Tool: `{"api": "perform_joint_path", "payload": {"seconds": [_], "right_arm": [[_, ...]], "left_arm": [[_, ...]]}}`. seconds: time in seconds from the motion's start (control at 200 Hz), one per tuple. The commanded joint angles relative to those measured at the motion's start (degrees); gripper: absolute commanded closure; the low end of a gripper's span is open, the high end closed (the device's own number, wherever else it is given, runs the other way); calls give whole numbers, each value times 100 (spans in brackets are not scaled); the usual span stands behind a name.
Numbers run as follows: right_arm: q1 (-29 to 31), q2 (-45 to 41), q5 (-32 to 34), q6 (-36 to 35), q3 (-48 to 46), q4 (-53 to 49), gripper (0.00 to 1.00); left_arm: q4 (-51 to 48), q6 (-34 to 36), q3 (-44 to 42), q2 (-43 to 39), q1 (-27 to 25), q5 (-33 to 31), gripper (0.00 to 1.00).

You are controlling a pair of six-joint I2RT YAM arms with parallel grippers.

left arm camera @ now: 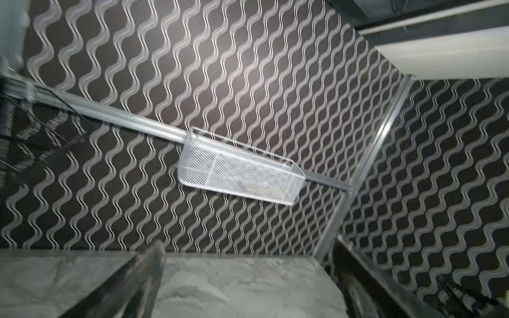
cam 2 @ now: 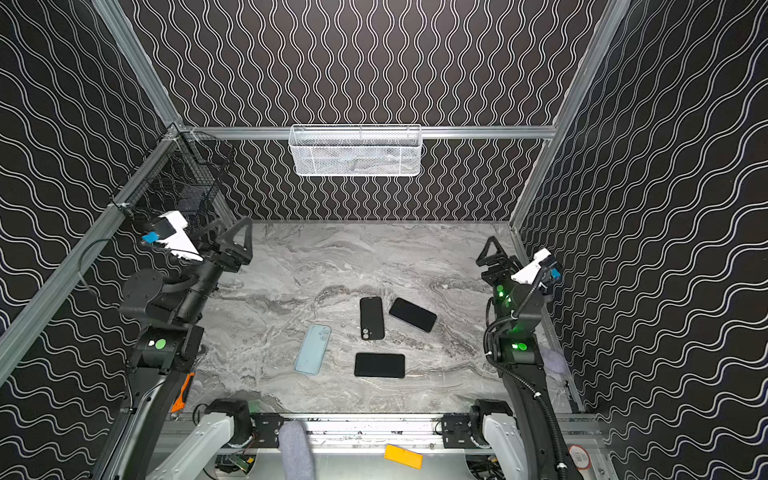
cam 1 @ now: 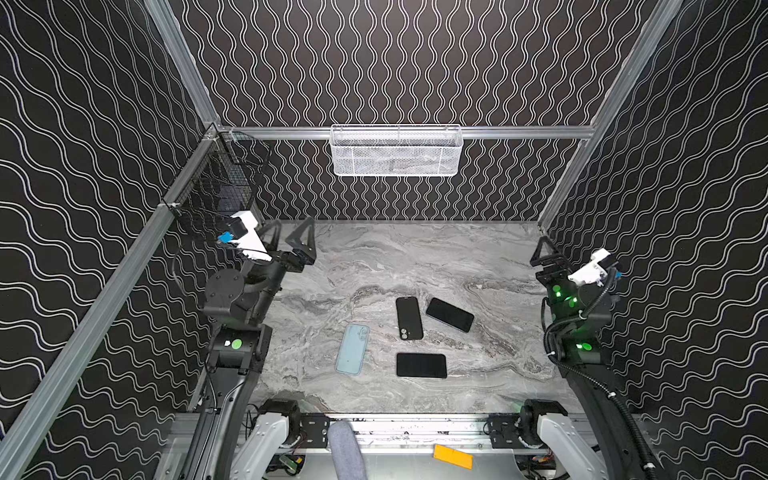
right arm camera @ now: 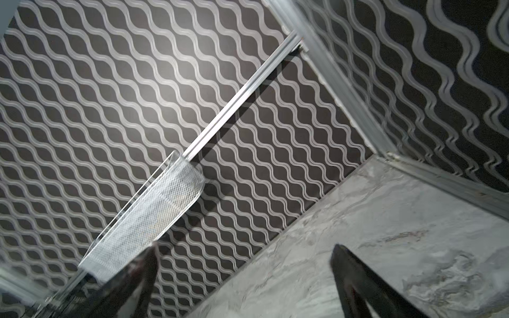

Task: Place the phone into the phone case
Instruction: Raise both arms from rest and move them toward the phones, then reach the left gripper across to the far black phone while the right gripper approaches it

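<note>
Bench [cam 1: 374, 257] of grey marble pattern, black wavy-lined walls [cam 1: 415, 62], white mesh basket [cam 1: 395, 151] hung on rear rail [cam 1: 519, 132], left tool [cam 1: 289, 228] and right tool [cam 1: 546, 250] spread wide.

Black walls [cam 1: 395, 62] printed with white wavy lines close the cell on the left, right and far sides, framed by aluminium rails [cam 1: 519, 132]. A white mesh basket [cam 1: 395, 160] hangs from the far rail at mid-wall; a black wire basket [cam 1: 218, 180] hangs in the far left corner. The desk [cam 1: 374, 257] has a grey marbled top under even light. A metal beam [cam 1: 415, 427] runs along its near edge, and an orange block [cam 1: 453, 456] lies just nearer than that, right of centre.
</note>
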Motion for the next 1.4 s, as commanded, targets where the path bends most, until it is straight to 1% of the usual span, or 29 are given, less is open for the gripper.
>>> {"api": "perform_joint_path", "payload": {"seconds": [0.0,0.05,0.085,0.12,0.155,0.19,0.225,0.265,0.305,0.335,0.365,0.435,0.48,0.541,0.626,0.691,0.706,0.776,0.846,0.931,0.966,1.026,1.106,1.181,1.241,1.251,1.316,1.361,1.396], "right_arm": [[155,271,-936,-513,673,-1391,1],[342,483,-964,-614,883,-1884,1],[490,636,-976,-686,987,-2160,0],[686,797,-898,-775,1082,-2432,0],[935,958,-715,-892,1175,-2741,0],[1284,1115,-408,-1032,1264,-3040,0],[1626,1261,-34,-1159,1397,-3357,0],[1977,1453,361,-1304,1549,-3703,0],[2237,1640,627,-1407,1742,-4039,0],[2368,1825,711,-1452,1777,-4288,0],[2452,1963,717,-1490,2041,-4533,1],[2528,2237,648,-1556,2233,-4948,1],[2569,2357,676,-1589,2303,-5143,1],[2619,2484,688,-1660,2347,-5354,1],[2667,2698,669,-1706,2427,-5647,1],[2693,2847,534,-1715,2471,-5760,0],[2845,2884,496,-1705,2477,-5770,1],[3110,3033,331,-1785,2500,-5751,1],[3313,3265,559,-1871,2563,-5864,0],[3319,3651,642,-1958,2580,-5973,1],[3318,3802,670,-1914,2589,-6015,0],[3320,4005,532,-1764,2634,-6038,1],[3284,3989,501,-1335,2510,-5872,0],[3079,3726,398,-839,2212,-5621,0],[2772,3428,66,-540,1906,-5394,0],[2598,3379,15,-481,1865,-5354,0],[1999,3010,-356,-88,1391,-5237,0],[1656,2720,-599,100,1125,-5128,1],[1439,2484,-634,222,933,-5080,0]], "left_arm": [[-1308,-63,311,215,-89,1006,1],[-1927,166,434,291,-298,974,1],[-2409,544,514,319,-532,829,1],[-2907,911,565,320,-909,372,2],[-3336,1223,555,304,-1324,-411,1],[-3683,1482,522,315,-1868,-1132,2],[-3959,1656,454,357,-2323,-1704,2],[-4208,1729,360,437,-2757,-2186,3],[-4361,1760,241,526,-3133,-2472,4],[-4475,1700,152,590,-3362,-2691,4],[-4516,1637,37,638,-3616,-2915,4],[-4417,1627,-295,667,-4020,-3299,5],[-4418,1597,-393,679,-4225,-3668,5],[-4510,1610,-375,721,-4342,-3935,5],[-4578,1528,-373,741,-4367,-4238,5],[-4605,1480,-381,743,-4374,-4234,5],[-4599,1472,-394,730,-4376,-4223,5],[-4580,1468,-434,673,-4378,-4218,5],[-4536,1438,-468,608,-4376,-4228,5],[-4417,1485,-512,567,-4377,-4025,4],[-4371,1511,-516,569,-4377,-3927,4],[-4327,1539,-505,610,-4377,-3734,4],[-4266,1591,-501,686,-4378,-3402,3],[-4120,1599,-509,715,-4378,-2940,2],[-3977,1521,-453,757,-4382,-2486,1],[-3964,1501,-424,783,-4382,-2437,1],[-3936,1355,-115,988,-4376,-2038,1],[-3884,1244,209,1236,-4378,-1794,1],[-3873,1147,475,1449,-4376,-1639,2]]}}
